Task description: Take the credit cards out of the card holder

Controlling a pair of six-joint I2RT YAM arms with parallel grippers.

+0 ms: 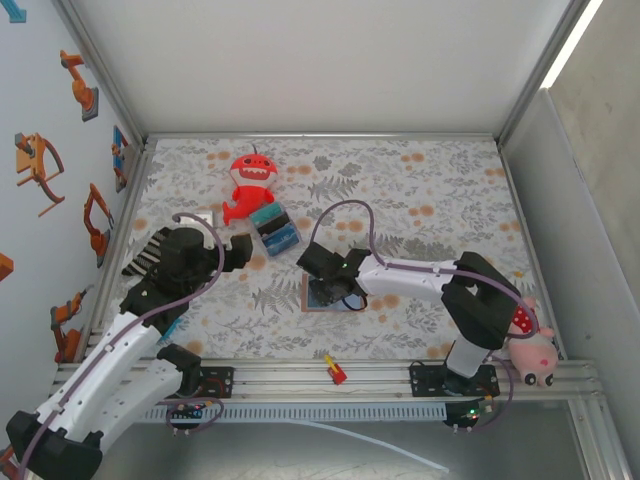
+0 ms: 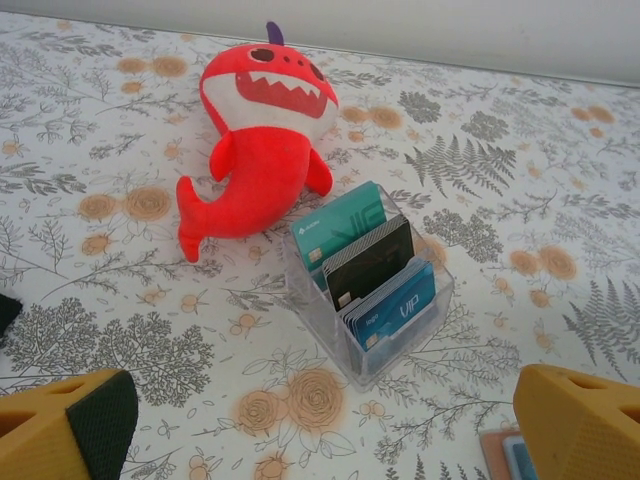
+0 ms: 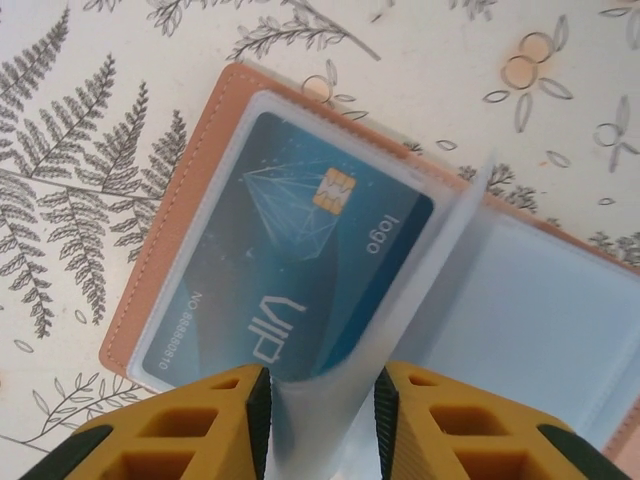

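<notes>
Right wrist: jaws straddle card holder point(image 3: 420, 290)

Left arm reaches up from lower left, left gripper point(image 1: 240, 252) jaws spread wide, yellow fingers point(image 2: 70, 430) in the wrist view's bottom corners. Right arm bent toward centre, right gripper point(image 3: 320, 400) pointing down, jaws narrowly apart.

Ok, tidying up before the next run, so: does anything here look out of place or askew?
A pink plush toy sits beside the right arm's base at the table's near edge, and a small red-and-yellow object lies on the front rail. In the card holder, one clear sleeve stands up between the fingers of the right gripper.
</notes>
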